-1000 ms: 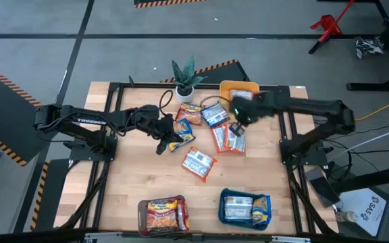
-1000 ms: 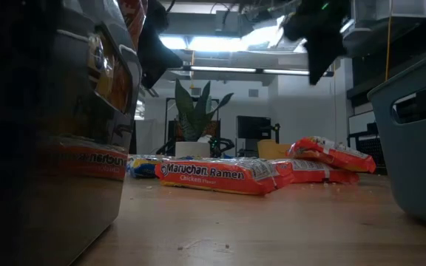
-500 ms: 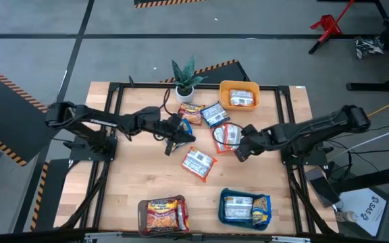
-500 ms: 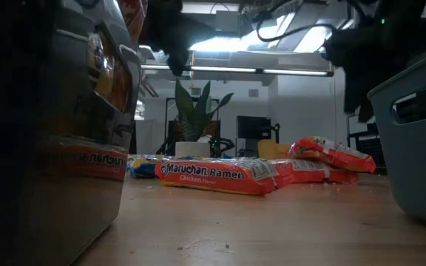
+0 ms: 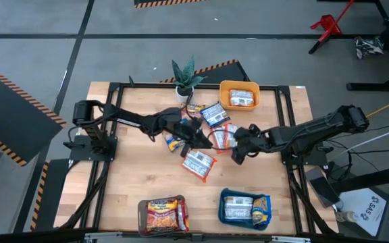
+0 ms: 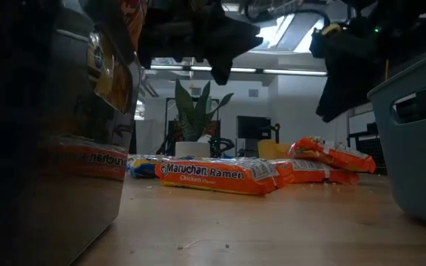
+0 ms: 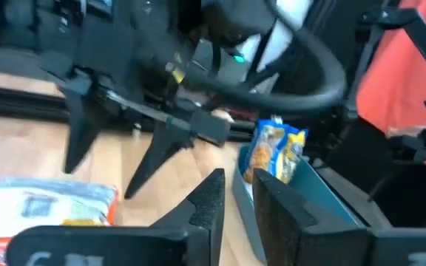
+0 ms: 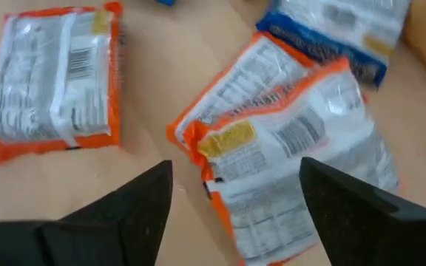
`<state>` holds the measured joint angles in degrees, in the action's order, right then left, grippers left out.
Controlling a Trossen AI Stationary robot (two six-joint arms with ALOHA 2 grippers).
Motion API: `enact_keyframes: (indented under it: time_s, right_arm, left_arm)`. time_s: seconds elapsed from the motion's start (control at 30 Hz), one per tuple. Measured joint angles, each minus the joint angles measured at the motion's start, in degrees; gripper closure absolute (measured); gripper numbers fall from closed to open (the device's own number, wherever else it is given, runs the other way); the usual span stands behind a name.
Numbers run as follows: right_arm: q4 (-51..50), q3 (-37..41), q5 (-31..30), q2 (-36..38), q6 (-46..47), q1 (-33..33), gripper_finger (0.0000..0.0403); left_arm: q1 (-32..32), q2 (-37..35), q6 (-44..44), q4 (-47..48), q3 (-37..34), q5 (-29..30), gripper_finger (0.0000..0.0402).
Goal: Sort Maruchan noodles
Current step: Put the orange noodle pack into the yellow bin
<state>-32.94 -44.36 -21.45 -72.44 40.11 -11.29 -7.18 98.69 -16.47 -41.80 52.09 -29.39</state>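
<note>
Three trays were counted on the bench (image 5: 134,182): yellow (image 5: 224,89), brown (image 5: 142,214), teal (image 5: 223,208). Six loose noodle packets (image 5: 198,164) and one potted plant (image 5: 184,79) were seen.

Both arms over scattered Maruchan noodles (image 5: 198,163)

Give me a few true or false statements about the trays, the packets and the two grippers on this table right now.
1. The yellow tray holds a packet. True.
2. The right gripper is open above orange packets. True.
3. The teal tray is empty. False: it holds blue packets.
4. The plant stands at the table's near edge between the trays. False: it stands at the far edge, beside the yellow tray.
5. The left gripper holds a packet. False: nothing shows between its fingers.
6. One orange packet lies apart from the central pile. True.
</note>
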Motion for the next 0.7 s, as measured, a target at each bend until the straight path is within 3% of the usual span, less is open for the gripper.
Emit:
enact_keyframes:
  time_s: [0.1, 0.37, 0.7]
  right_arm:
    - [-0.09, -0.11, -0.41, -1.85, -5.77, 0.0, 0.0126]
    - [-6.21, 0.0, 1.16, -10.09, -5.79, 0.0, 0.0126]
    - [-3.12, -0.02, -3.32, -15.95, -5.74, 0.02, 0.0126]
  left_arm:
    - [-0.04, -0.11, -0.08, 2.84, 0.37, -1.34, 0.0331]
    - [0.31, -3.83, -0.18, 8.46, -0.06, -7.8, 0.0331]
    - [0.87, -4.04, 0.36, 11.81, 0.0, -7.64, 0.033]
